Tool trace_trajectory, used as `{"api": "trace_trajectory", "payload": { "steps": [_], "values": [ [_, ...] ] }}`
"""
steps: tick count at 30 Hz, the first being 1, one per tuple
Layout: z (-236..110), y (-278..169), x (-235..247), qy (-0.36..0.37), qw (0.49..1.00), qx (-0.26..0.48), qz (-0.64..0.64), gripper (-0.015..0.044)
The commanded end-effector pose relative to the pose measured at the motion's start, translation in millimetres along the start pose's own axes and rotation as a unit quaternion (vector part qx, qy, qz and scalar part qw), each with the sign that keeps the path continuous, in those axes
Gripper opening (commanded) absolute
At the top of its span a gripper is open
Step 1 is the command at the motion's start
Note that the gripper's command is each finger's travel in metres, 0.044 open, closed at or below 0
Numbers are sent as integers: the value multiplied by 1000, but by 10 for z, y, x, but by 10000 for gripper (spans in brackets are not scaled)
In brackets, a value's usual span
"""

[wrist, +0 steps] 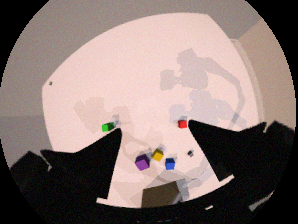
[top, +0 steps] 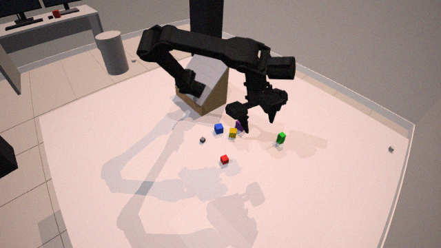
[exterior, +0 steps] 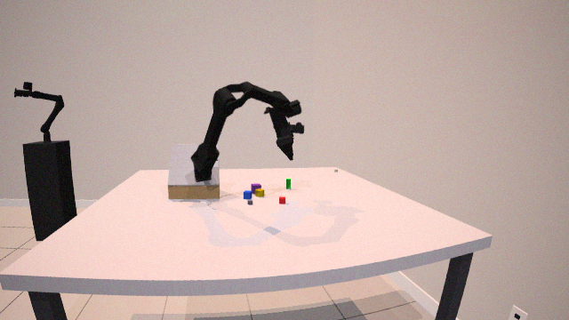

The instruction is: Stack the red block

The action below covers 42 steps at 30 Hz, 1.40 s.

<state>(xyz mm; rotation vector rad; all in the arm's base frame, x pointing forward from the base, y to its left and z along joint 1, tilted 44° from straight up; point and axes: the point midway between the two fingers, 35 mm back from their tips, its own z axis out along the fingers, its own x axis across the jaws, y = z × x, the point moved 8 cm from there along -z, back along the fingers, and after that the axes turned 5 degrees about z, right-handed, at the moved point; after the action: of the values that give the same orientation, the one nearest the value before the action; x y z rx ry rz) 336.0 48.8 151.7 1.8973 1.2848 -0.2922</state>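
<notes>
The red block (top: pixel 224 158) (exterior: pixel 282 200) (wrist: pixel 182 124) lies alone on the white table, in front of the other blocks. The green tower (top: pixel 280 138) (exterior: pixel 288 183) (wrist: pixel 107 127) stands upright to its right and a little farther back. My gripper (top: pixel 259 125) (exterior: pixel 289 156) (wrist: pixel 156 127) is open and empty. It hangs in the air well above the table, between the green tower and the group of coloured blocks, with its fingers pointing down.
A blue block (top: pixel 218 128) (exterior: pixel 247 195), a yellow block (top: pixel 233 132) (exterior: pixel 260 192) and a purple block (top: pixel 238 125) (exterior: pixel 255 187) sit close together behind the red block. A small grey cube (top: pixel 202 140) lies to their left. The arm's wedge-shaped base (top: pixel 210 86) stands behind them.
</notes>
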Motion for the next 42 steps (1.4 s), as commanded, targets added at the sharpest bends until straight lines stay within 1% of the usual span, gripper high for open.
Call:
{"api": "trace_trajectory", "payload": {
  "steps": [1,12,21,29,42],
  "values": [
    [245,-19,-289,-19,999,50,-5,440],
    [707,-132,-971,-45,985,164,3,440],
    [700,-113,-966,-46,985,166,3,440],
    [1061,-231,-1001,-46,985,165,3,440],
    [1156,-254,-1000,-47,985,165,3,440]
  ]
}}
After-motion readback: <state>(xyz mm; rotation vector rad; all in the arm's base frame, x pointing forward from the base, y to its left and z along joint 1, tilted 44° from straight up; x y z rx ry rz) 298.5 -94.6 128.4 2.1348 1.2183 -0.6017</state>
